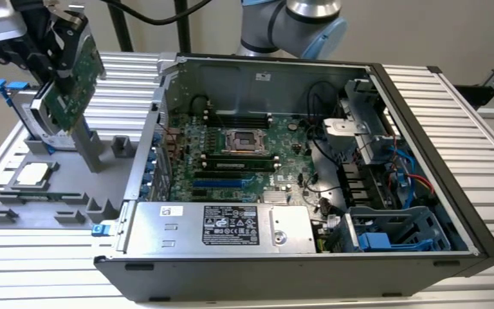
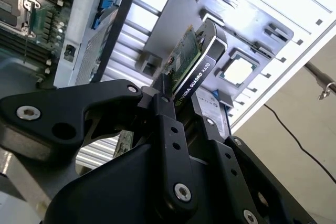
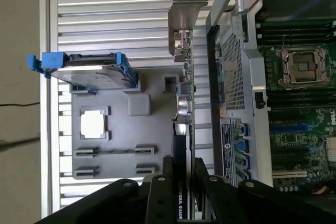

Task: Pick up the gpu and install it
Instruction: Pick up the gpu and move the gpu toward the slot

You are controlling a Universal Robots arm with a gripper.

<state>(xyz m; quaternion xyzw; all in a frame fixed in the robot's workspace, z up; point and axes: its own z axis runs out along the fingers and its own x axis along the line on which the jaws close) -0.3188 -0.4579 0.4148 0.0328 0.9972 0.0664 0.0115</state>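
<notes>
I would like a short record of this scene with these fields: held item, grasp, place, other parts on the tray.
held item: gpu, tilted
grasp: pincer shut on the gpu
place: over the grey tray, on the exterior view's left of the open computer case
other parts on the tray: hard drive in a blue frame; processor chip

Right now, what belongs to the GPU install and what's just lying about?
In the job: gpu, clamped in the gripper; open computer case; motherboard.
Lying about: hard drive, processor chip, memory stick, all on the grey tray.
</notes>
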